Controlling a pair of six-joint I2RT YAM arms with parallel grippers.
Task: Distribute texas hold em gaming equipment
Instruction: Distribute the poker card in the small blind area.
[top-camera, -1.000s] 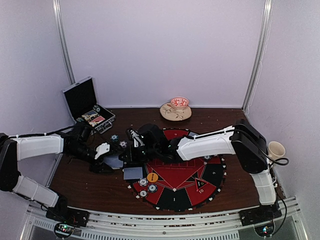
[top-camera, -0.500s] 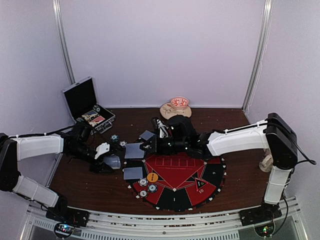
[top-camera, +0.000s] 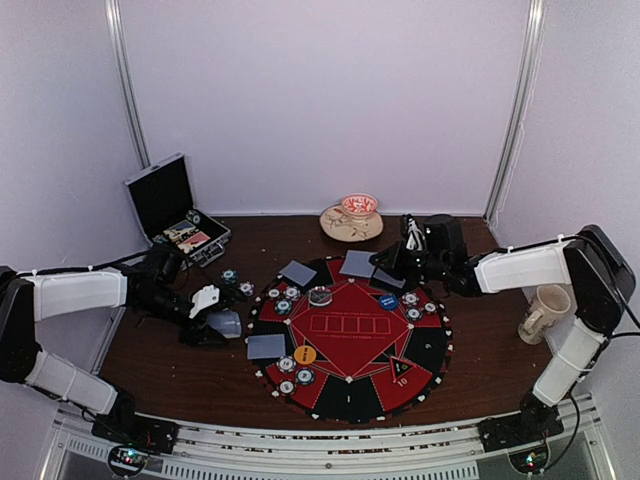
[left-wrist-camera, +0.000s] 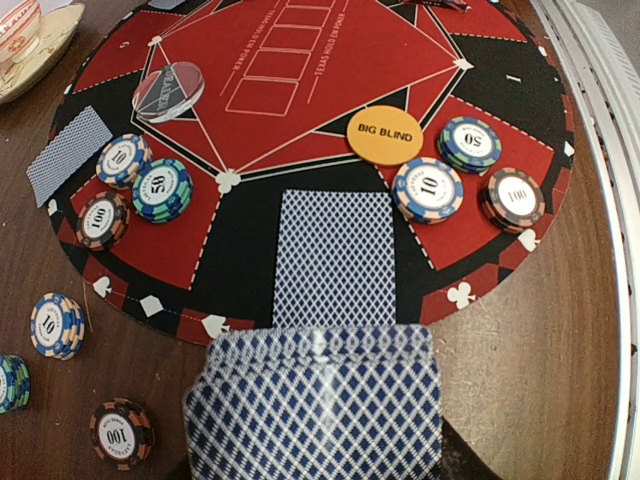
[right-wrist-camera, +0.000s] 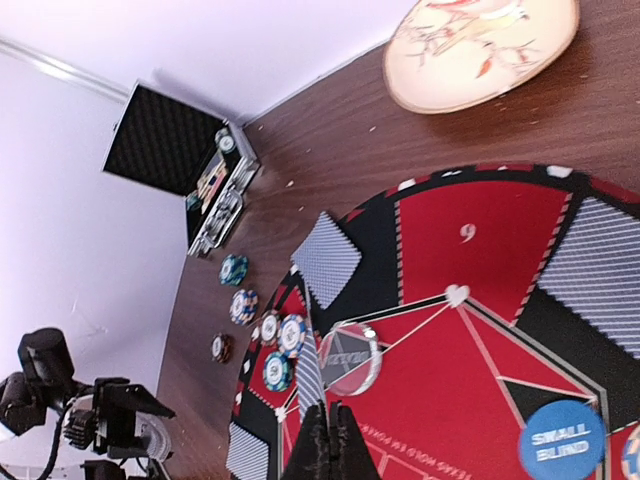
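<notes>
Left end effector (top-camera: 213, 318) partly open, clasping the card deck (left-wrist-camera: 315, 412) beside the round mat (top-camera: 350, 385), right end effector (right-wrist-camera: 328, 430) closed tight above the mat's far rim, dealt cards (left-wrist-camera: 334, 255) and chips (left-wrist-camera: 428, 189) lying on the mat.

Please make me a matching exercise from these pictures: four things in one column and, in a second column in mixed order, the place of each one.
Things:
1. BIG BLIND disc
2. SMALL BLIND disc
3. case
4. mug

Places:
a. off the mat, at the right edge of the table
b. on the mat's near-left part, near a face-down card
c. on the mat's far-right part
d. standing open in the far-left corner

Pairs: 1-b, 2-c, 3-d, 4-a
</notes>
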